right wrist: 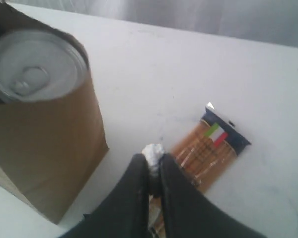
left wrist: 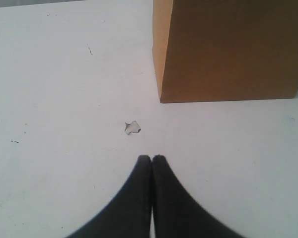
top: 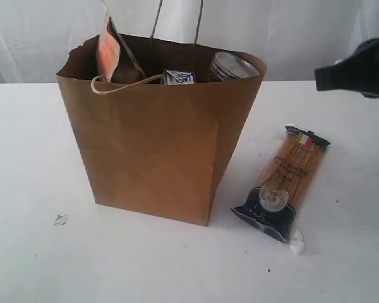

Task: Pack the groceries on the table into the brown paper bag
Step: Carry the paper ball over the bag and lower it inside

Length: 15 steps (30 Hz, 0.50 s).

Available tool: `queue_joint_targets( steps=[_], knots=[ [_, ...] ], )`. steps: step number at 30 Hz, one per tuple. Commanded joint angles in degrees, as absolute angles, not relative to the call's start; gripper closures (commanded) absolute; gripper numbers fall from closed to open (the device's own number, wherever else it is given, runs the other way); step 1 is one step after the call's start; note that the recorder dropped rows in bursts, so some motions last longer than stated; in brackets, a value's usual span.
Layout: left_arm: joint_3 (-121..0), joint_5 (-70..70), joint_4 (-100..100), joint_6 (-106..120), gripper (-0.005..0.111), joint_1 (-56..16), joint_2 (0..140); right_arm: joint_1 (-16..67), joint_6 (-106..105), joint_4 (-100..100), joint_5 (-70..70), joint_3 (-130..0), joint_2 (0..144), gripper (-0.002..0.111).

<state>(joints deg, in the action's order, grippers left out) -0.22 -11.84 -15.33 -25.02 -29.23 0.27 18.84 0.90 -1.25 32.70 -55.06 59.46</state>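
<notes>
The brown paper bag (top: 158,145) stands upright on the white table (top: 31,151). A brown orange-labelled pouch (top: 110,53), a small blue-white carton (top: 179,77) and a jar with a shiny lid (top: 234,65) poke out of its top. The spaghetti packet (top: 287,183) lies flat on the table to the bag's right. My right gripper (top: 322,77) hovers high above the packet (right wrist: 208,148), beside the bag (right wrist: 39,148) and jar lid (right wrist: 35,64); it (right wrist: 152,158) is shut, with a small white scrap (right wrist: 153,151) pinched at its tips. My left gripper (left wrist: 152,157) is shut and empty, low over bare table near the bag's corner (left wrist: 161,94).
A small clear plastic scrap (top: 60,219) lies on the table left of the bag, just ahead of the left fingertips (left wrist: 132,127). A white curtain hangs behind the table. One of the bag's cord handles (top: 123,85) hangs over its front rim.
</notes>
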Motion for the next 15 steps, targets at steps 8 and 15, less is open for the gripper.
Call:
queue_joint_targets(
  steps=[8,15],
  knots=[
    [0.0,-12.1,-15.5,-25.6,0.106,-29.4,0.0,31.5,-5.1,0.0,33.5,-67.4,66.9,0.108],
    [0.0,-12.1,-15.5,-25.6,0.106,-29.4,0.0,36.4,-7.5,0.0,35.1,-74.0,74.8,0.108]
  ],
)
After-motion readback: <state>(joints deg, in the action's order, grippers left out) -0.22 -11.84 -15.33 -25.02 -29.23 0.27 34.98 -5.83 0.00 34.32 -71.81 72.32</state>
